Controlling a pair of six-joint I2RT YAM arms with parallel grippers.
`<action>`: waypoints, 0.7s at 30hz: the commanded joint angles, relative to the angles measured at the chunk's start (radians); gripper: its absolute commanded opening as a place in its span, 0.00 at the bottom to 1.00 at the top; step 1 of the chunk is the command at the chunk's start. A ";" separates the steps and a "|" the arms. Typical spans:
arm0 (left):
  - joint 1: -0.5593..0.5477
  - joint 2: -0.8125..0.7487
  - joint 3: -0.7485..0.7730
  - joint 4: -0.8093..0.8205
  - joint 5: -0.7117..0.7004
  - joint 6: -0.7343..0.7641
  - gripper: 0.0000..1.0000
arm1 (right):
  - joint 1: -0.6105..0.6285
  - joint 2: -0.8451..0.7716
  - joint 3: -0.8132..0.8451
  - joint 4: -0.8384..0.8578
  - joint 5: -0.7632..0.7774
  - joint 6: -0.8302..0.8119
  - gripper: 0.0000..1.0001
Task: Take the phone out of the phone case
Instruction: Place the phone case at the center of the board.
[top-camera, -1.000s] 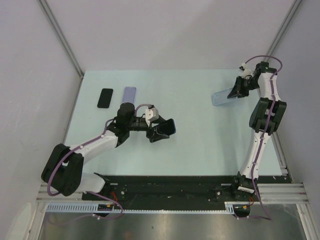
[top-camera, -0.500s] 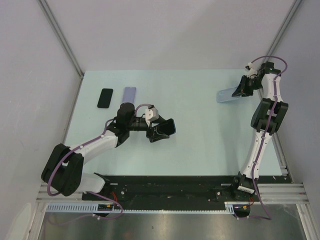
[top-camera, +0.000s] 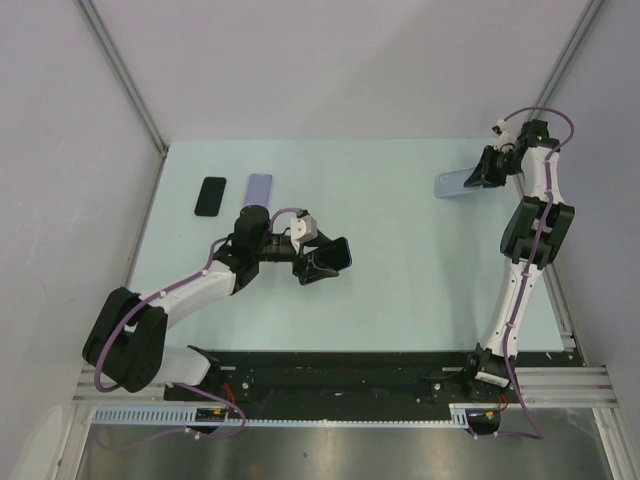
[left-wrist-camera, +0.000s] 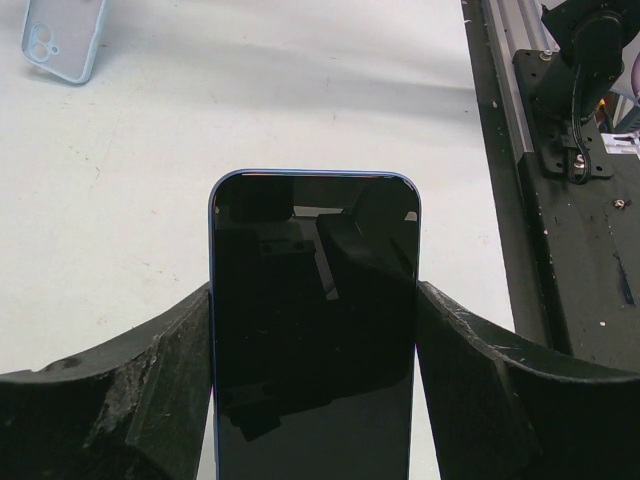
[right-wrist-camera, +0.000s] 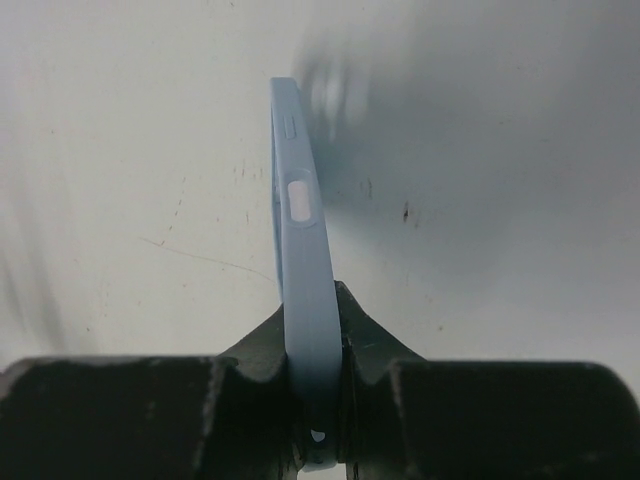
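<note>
Left fingers (left-wrist-camera: 130, 390) stand wide, clamping the black-screened, blue-edged smartphone (left-wrist-camera: 315, 300) by its sides over the pale worktop (top-camera: 400, 280). Right fingers (right-wrist-camera: 375, 340), almost shut, pinch the pale-blue silicone phone case (right-wrist-camera: 300, 220) by one thin wall (a meagre hold), so it may twist loose.

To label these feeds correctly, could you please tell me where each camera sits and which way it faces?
Top external: above and behind the robot, looking down on the table; both arms show.
Left wrist: on the left arm, facing along its fingers past the gripped phone, across the table.
Right wrist: on the right arm, facing along its fingers and the pinched case, table beyond.
Shared: top and left wrist both show the phone.
</note>
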 joint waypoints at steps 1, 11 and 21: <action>0.006 -0.015 -0.003 0.055 0.027 0.012 0.36 | 0.001 0.018 0.068 -0.016 -0.063 -0.024 0.07; 0.008 -0.003 0.007 0.055 0.036 0.003 0.36 | 0.001 0.046 0.125 -0.117 -0.103 -0.058 0.07; 0.008 0.003 0.008 0.055 0.038 -0.001 0.36 | 0.007 0.069 0.123 -0.090 -0.010 -0.057 0.22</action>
